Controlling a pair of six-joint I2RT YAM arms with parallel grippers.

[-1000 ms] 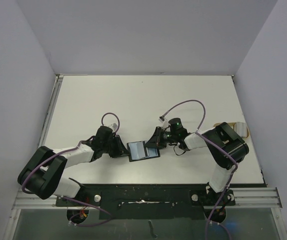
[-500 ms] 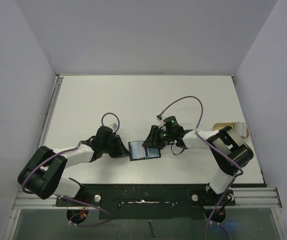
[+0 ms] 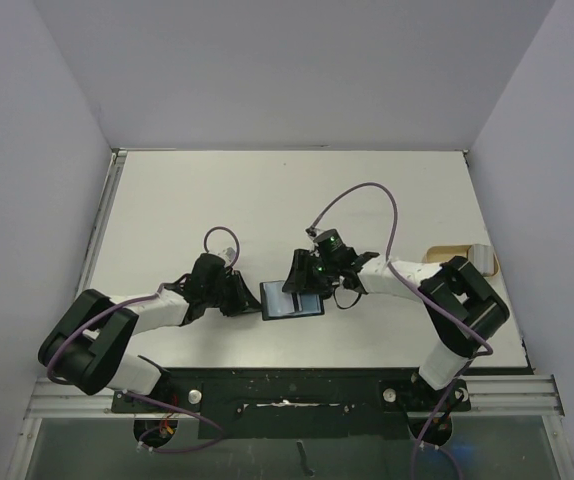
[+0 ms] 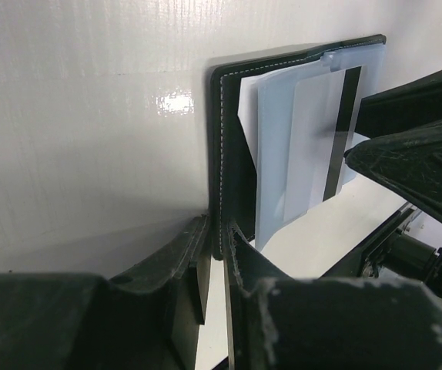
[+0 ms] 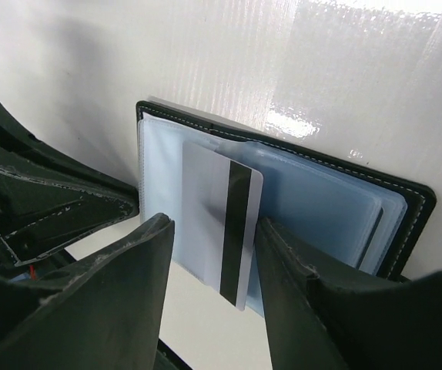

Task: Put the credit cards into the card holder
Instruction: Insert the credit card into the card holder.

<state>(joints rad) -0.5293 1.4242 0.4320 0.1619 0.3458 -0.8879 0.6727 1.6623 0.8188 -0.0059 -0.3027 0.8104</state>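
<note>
The black card holder lies open on the white table between the two arms, its pale blue sleeves showing. A grey credit card with a black stripe stands partly pushed into one sleeve, and its lower end sticks out. My right gripper is open, one finger on each side of this card; the left finger stands clear of it. My left gripper is shut on the holder's black stitched cover edge. The same credit card shows in the left wrist view.
A tan tray sits at the right edge of the table, partly hidden behind my right arm. Purple cables loop above both wrists. Grey walls close the table in at the left, back and right.
My right gripper has opened and let go of the card, which stays in the sleeve. The right wrist has turned over the holder. The left gripper has kept its hold.
</note>
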